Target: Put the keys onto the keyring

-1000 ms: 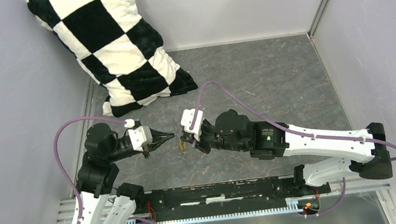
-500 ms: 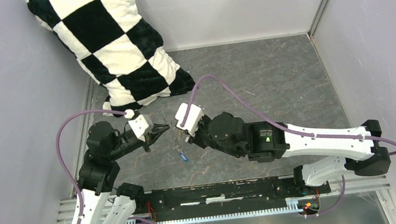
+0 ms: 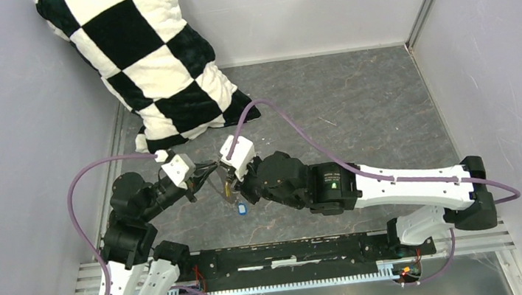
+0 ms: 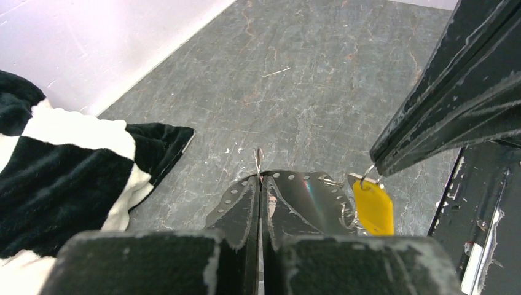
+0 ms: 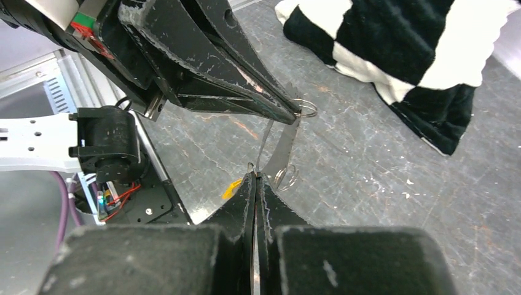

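Right hand (image 5: 253, 175) shifted left; one blue key (image 3: 241, 209), one yellow key (image 4: 373, 207).

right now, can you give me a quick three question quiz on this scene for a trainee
1. True or false: the blue key is pinched in the jaws of the left gripper.
2. The checkered pillow lies: A far left, B far right, C between the arm bases.
3. What colour is the second key, beside the tip of the right gripper?
Key: 1 false; 2 A; 3 yellow.
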Robot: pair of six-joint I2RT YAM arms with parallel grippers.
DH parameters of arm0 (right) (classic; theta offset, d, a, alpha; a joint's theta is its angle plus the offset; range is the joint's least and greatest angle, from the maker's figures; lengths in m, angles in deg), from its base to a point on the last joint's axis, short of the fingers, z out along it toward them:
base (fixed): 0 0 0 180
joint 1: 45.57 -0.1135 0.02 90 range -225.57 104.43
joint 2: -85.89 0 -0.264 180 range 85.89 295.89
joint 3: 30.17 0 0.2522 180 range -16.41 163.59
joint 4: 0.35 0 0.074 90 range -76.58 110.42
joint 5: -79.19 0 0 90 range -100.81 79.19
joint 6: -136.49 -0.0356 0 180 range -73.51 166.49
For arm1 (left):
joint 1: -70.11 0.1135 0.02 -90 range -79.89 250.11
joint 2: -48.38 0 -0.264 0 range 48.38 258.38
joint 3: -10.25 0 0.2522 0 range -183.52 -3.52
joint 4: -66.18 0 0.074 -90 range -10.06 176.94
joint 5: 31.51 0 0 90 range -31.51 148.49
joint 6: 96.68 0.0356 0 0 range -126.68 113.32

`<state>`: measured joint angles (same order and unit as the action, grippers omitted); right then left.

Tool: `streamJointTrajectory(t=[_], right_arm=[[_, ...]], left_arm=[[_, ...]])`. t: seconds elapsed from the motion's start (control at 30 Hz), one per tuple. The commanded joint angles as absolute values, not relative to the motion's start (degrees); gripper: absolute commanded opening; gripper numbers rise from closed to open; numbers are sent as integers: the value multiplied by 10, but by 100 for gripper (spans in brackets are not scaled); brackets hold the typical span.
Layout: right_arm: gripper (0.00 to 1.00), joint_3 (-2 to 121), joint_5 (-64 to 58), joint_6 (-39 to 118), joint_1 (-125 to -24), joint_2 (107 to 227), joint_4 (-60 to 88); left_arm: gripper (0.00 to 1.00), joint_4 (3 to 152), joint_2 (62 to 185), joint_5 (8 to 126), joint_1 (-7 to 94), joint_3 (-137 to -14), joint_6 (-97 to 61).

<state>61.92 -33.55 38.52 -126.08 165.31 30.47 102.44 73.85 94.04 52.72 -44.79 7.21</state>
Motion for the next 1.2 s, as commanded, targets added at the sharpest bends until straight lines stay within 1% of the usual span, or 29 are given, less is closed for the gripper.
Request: streamJointTrajectory(t=[0.0, 0.33, 0.47, 0.67, 0.97, 1.17], right_arm=[[0, 640, -320, 348, -1262, 1664, 264], [0, 670, -412, 352, -1297, 1699, 275], [0, 700, -436, 385, -1312, 1717, 280], [0, 694, -453, 391, -1314, 1714, 275], [1, 709, -513, 403, -1326, 1712, 319], [0, 715, -516, 411, -1333, 1718, 317]], left_arm=[[2, 988, 727, 940, 526, -448, 67], [2, 1029, 697, 981, 526, -443, 131], [2, 1041, 686, 998, 526, -437, 154], [2, 1043, 669, 1004, 526, -430, 188], [2, 1045, 676, 1009, 526, -432, 190], [2, 1045, 681, 1011, 527, -438, 188]])
